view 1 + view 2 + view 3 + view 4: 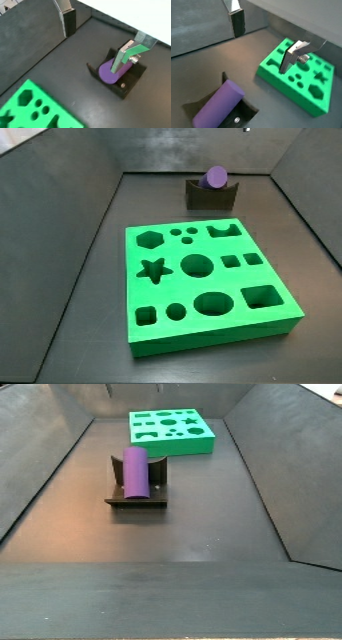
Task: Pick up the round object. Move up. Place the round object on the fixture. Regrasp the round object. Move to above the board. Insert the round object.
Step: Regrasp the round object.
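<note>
The purple round object [135,469] lies on its side in the notch of the dark fixture [138,500], apart from the green board [170,430]. Both side views show this, with the round object [215,175] on the fixture [211,197] behind the board [201,283] in one and in front of it in the other; no gripper appears in them. In both wrist views my gripper [91,52] [261,52] hangs high over the floor, open, with nothing between its fingers [119,60]. Below it are the round object [105,74] [218,105], the fixture [128,82] [243,118] and the board [33,107] [298,75].
Dark sloping walls [67,228] [267,464] enclose the grey floor [160,544] on all sides. The board's top carries several cut-out holes, among them a middle round hole [197,264].
</note>
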